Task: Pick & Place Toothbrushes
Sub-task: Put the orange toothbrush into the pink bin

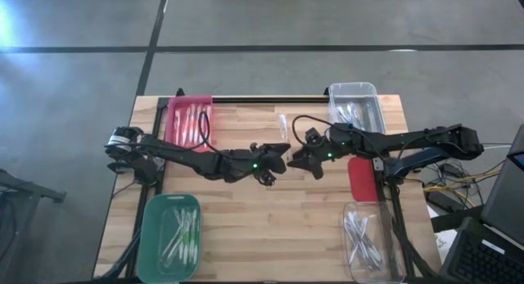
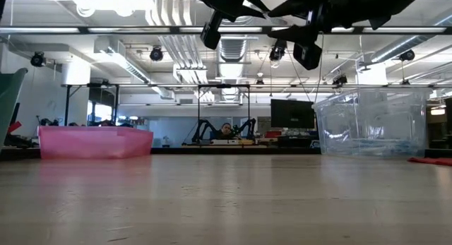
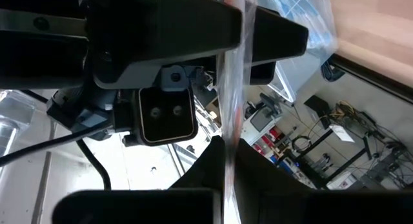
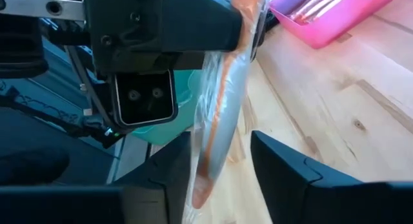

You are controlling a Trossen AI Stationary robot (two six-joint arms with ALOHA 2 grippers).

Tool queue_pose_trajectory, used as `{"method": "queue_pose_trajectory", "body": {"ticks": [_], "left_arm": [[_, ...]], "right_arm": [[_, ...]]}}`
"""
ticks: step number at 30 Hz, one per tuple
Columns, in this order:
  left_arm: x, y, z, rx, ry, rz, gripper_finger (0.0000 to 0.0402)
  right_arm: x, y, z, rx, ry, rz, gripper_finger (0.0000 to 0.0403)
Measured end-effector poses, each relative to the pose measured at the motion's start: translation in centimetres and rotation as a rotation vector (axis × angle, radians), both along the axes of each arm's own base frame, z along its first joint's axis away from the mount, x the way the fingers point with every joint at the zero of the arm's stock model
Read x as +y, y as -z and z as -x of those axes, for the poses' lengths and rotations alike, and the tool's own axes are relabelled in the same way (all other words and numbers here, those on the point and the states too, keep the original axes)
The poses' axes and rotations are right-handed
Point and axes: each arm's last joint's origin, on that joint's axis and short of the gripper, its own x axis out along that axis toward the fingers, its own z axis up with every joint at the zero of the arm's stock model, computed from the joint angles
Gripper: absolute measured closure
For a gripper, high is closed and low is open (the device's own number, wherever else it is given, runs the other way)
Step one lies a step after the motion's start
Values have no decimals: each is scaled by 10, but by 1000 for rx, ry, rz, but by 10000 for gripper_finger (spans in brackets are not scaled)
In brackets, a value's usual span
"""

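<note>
Orange-tinted wrapped toothbrush (image 4: 222, 95) hung between both claws above the table's (image 1: 270, 227) middle, its long axis crossing the gap; left gripper (image 3: 226, 179) pinched one end tight, right gripper (image 4: 222, 166) stood parted around the other, equally near

— In the high view the two arms cover only part of the toothbrush; you see it blurred in the wrist views (image 4: 222, 101).

— And the low view?

— Both tools are cut off by its top edge, your clear bin's (image 1: 370, 251) contents stay indistinct.
</note>
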Motion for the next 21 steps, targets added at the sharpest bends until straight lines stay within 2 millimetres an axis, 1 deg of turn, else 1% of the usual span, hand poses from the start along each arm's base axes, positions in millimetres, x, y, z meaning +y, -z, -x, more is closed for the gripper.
{"method": "queue_pose_trajectory", "body": {"ticks": [11, 14, 18, 21], "left_arm": [[0, 0, 0, 7, -1, -10, 385], [0, 0, 0, 7, -1, -12, 385], [0, 0, 0, 2, -1, -2, 375], [-4, 0, 1, -42, 5, 73, 351]], "right_arm": [[0, -4, 1, -8, 2, 0, 354], [0, -3, 1, -6, 3, -1, 378], [0, -3, 1, -6, 3, 1, 381], [0, -6, 3, -15, -1, 21, 379]]}}
